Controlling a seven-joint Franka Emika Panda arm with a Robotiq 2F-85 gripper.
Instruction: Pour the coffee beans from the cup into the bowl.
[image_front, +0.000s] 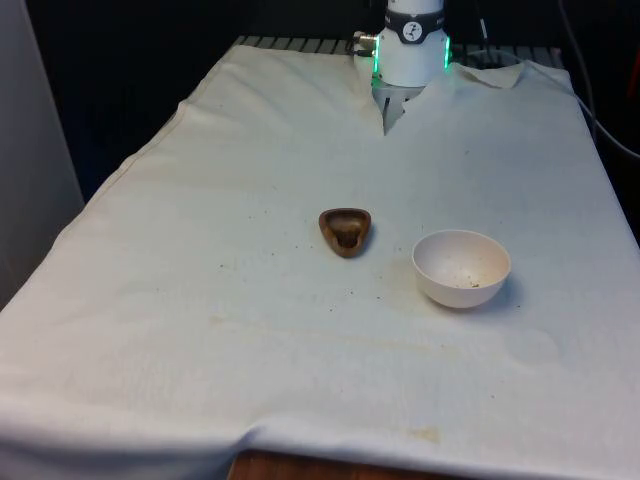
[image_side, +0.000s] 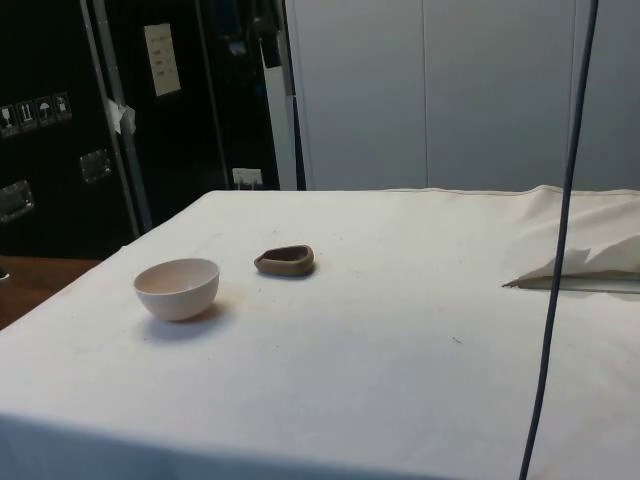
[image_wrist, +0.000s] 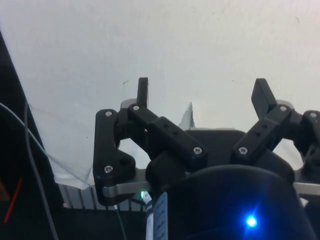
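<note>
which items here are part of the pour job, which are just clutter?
Job:
- small brown cup, dark contents, mid-table
- white bowl, beside the cup, apart from it, toward the front view's right
- gripper, open, over bare cloth

Not the job:
- white cloth on the table
- dark cable hanging in the side view

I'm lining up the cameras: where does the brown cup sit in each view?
Front view: the brown cup sits mid-table, on the front view's left of the white bowl.
Side view: the cup lies beyond the bowl.
Wrist view: white cloth beyond the gripper.
Shared landmark: the bowl.
</note>
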